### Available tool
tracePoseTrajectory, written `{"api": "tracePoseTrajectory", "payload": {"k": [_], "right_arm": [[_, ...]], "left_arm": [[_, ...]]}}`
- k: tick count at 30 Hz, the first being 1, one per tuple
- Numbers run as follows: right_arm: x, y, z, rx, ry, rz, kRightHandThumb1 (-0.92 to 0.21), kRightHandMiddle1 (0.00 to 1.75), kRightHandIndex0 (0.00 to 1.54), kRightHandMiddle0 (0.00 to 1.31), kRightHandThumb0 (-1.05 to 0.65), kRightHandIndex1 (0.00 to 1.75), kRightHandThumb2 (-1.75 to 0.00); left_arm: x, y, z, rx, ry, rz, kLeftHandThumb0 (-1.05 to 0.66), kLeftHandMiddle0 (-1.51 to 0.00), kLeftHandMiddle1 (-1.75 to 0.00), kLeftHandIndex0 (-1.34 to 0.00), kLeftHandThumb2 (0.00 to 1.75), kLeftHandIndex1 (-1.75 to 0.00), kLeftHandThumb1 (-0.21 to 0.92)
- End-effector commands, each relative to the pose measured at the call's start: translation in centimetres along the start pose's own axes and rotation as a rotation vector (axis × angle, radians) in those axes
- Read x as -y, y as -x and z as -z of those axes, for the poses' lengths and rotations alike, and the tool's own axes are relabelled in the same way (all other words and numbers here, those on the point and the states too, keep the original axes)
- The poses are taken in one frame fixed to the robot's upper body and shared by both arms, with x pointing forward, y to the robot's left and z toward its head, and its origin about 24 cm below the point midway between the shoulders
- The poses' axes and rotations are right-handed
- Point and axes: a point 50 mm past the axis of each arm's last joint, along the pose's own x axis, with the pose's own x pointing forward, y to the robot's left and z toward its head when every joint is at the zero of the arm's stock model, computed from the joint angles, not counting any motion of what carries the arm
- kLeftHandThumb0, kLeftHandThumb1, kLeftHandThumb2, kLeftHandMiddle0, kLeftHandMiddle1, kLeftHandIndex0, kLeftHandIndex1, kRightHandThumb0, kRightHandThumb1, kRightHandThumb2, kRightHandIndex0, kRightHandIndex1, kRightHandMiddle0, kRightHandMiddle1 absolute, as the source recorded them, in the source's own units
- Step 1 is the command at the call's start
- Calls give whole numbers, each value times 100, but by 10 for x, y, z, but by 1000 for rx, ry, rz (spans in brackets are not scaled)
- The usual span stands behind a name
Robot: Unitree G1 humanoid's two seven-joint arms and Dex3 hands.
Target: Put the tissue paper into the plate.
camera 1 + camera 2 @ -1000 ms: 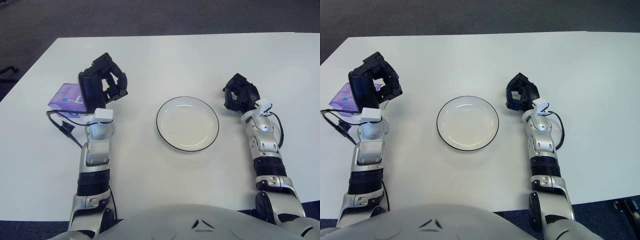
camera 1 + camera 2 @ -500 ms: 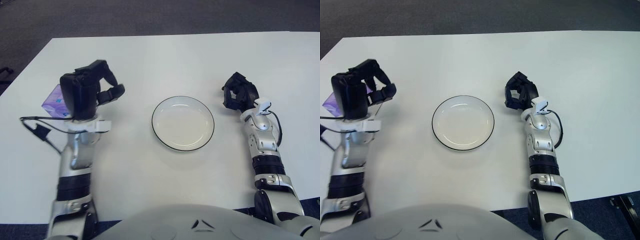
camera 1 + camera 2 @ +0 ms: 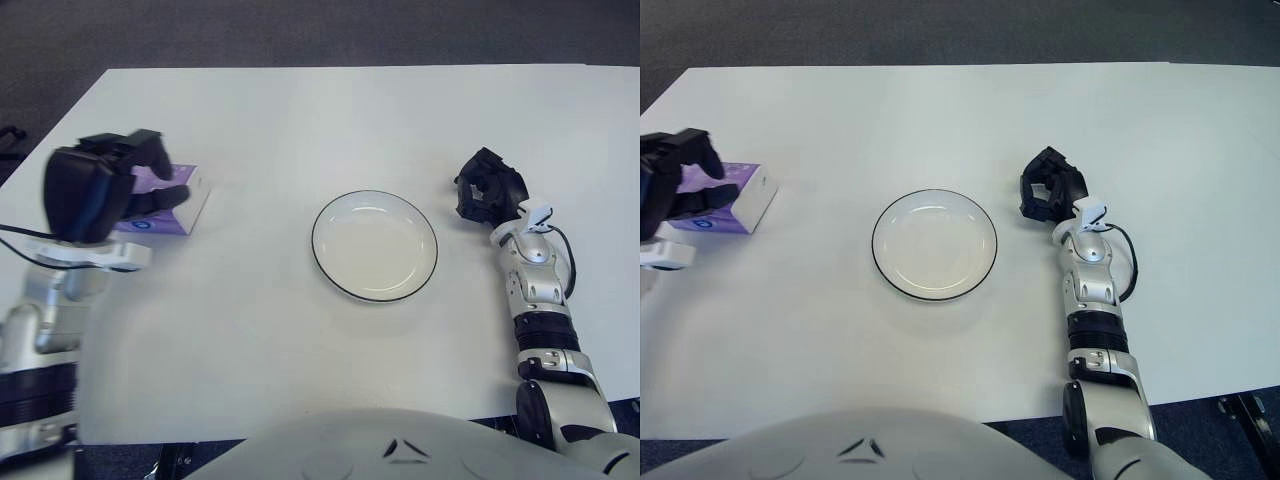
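Since the tissue pack (image 3: pixel 165 200) looks light and crushable, I judge a gentle side grip best; left hand (image 3: pixel 100 190) fingers curl over it, contact unclear.

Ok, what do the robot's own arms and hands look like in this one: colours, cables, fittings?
Both hands, the left hand and right hand, are black three-finger units. The forearms are silver-grey segmented shells with black joint bands. Each wrist carries a small white block, and a thin black cable loops beside each forearm.

Purple tissue pack (image 3: pixel 172 201) lies flat, well left of empty white plate (image 3: pixel 375 246).
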Motion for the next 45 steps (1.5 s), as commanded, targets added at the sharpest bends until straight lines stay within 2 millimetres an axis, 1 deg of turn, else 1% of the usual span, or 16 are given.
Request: {"api": "tracePoseTrajectory", "payload": {"k": [1,2,3,4,5,7,8,10,11,14,19,27,32,36,40,45], "right_arm": [[-14,43,58,-217,-74,12,-44,175,121,52,-44,175,-116],[-14,43,58,-216,-74,11,-44,175,121,52,-44,175,-116],[-13,44,58,-216,-73,10,-44,175,121,52,-44,175,-116],[-13,44,58,-216,-73,10,-44,175,121,52,-44,175,-116],[-13,44,58,-216,-73,9,-44,175,121,52,-44,175,-116],[-13,44,59,-216,-72,9,-44,175,121,52,-44,175,-116],[-12,44,59,-216,-72,10,-44,175,122,52,-44,175,-116],[-12,44,59,-216,-72,10,-44,175,122,52,-44,175,-117],[-12,44,59,-216,-73,10,-44,175,122,52,-44,175,-117],[-11,44,59,-216,-72,11,-44,175,123,52,-44,175,-117],[-11,44,59,-220,-63,12,-44,175,123,52,-44,175,-117],[-10,44,59,-225,-45,20,-43,175,122,53,-45,175,-118],[-11,44,59,-227,-42,25,-42,175,123,53,-45,175,-119],[-11,44,59,-226,-38,28,-42,175,124,53,-45,175,-119],[-11,44,58,-225,-33,28,-42,175,124,54,-45,175,-119],[-12,44,58,-227,-28,26,-42,175,122,54,-45,175,-119]], "left_arm": [[1,1,2,57,-64,197,-94,-18,-103,-12,57,-133,92],[-2,2,4,62,-67,243,-97,-14,-88,-8,55,-124,92],[-5,3,6,66,-67,274,-99,-11,-77,-6,54,-113,92],[-8,2,7,68,-64,300,-101,-7,-61,-4,53,-96,92],[-10,2,7,69,-61,319,-102,-6,-54,-3,52,-86,92],[-13,2,7,75,-53,368,-104,-3,-30,-1,51,-55,92],[-14,2,7,76,-49,395,-104,-2,-22,-1,50,-44,92],[-15,2,7,76,-43,425,-104,-1,-11,0,51,-28,92],[-15,2,6,77,-43,447,-105,-1,-7,0,51,-21,92],[-17,2,6,80,-41,501,-105,0,-2,0,50,-7,92],[-19,3,6,78,-28,559,-105,0,0,0,46,-1,92],[-15,3,7,82,-21,605,-105,0,0,0,44,0,92],[-12,2,8,82,-14,619,-105,0,0,0,46,0,92],[-8,1,10,75,-5,627,-105,0,0,0,44,0,92],[-1,1,13,68,-4,619,-105,0,0,0,43,0,92],[3,0,15,63,-13,600,-105,0,0,0,44,0,92]]}}
